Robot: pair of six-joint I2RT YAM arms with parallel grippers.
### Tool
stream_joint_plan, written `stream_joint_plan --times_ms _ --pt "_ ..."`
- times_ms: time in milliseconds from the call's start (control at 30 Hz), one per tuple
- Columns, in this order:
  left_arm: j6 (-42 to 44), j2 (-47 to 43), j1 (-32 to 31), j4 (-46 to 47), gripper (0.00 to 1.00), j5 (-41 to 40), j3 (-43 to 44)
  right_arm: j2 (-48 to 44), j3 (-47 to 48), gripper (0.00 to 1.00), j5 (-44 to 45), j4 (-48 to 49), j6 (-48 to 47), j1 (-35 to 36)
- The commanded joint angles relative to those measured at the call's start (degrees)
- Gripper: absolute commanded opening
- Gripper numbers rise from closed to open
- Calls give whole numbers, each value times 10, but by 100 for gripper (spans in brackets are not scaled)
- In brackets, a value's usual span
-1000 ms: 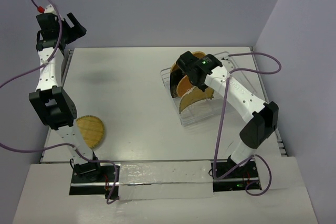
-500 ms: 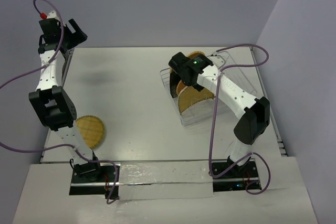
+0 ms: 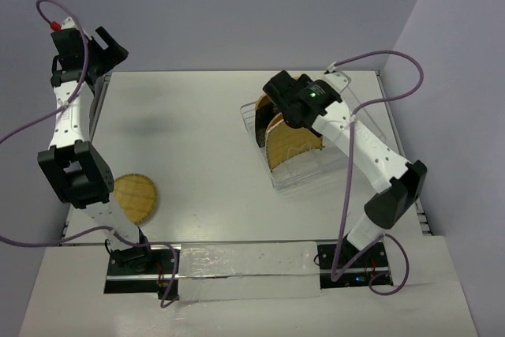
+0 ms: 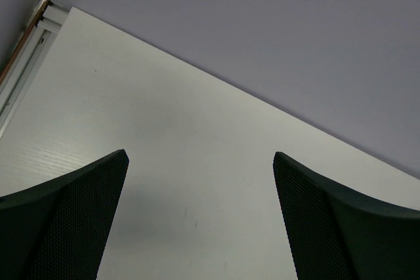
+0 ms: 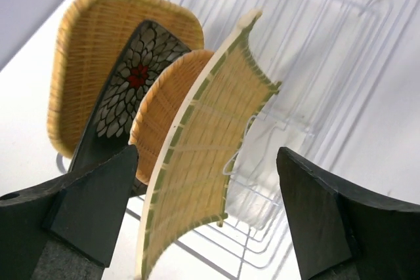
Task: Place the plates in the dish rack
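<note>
4 plates stand on edge in the dish rack [image 3: 304, 170], right of centre in the top view: a rounded-square woven plate [image 5: 92, 44], a dark leaf-pattern plate [image 5: 128, 90], a round woven plate [image 5: 161, 106] and a fringed square plate [image 5: 210, 136]. The right gripper [image 5: 203, 159] hovers over them, jaws apart. A 5th plate [image 3: 136, 197] lies flat on the table [image 3: 205, 140] at lower left. The left gripper [image 4: 200, 157], at upper left, is spread wide.

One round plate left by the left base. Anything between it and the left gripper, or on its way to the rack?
Nothing visible lies on the table either way. The open left gripper is raised at the far corner, away from the round plate. The open right gripper hangs over the dish rack.
</note>
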Motion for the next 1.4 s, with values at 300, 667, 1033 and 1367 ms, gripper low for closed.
stream_joint_plan --times_ms 300,667,1033,1367 --pt "-120 -207 5 -18 99 -45 -194 -230 -133 100 -201 469 -502 -27" --pt "-282 -482 5 -115 99 -162 -502 -213 -180 100 -635 541 -666 2" --pt "-364 -587 87 -172 99 -205 -675 -202 -246 100 -685 575 -683 22" --pt "-436 -647 197 -216 99 -277 -726 -181 -251 100 -692 577 -681 23"
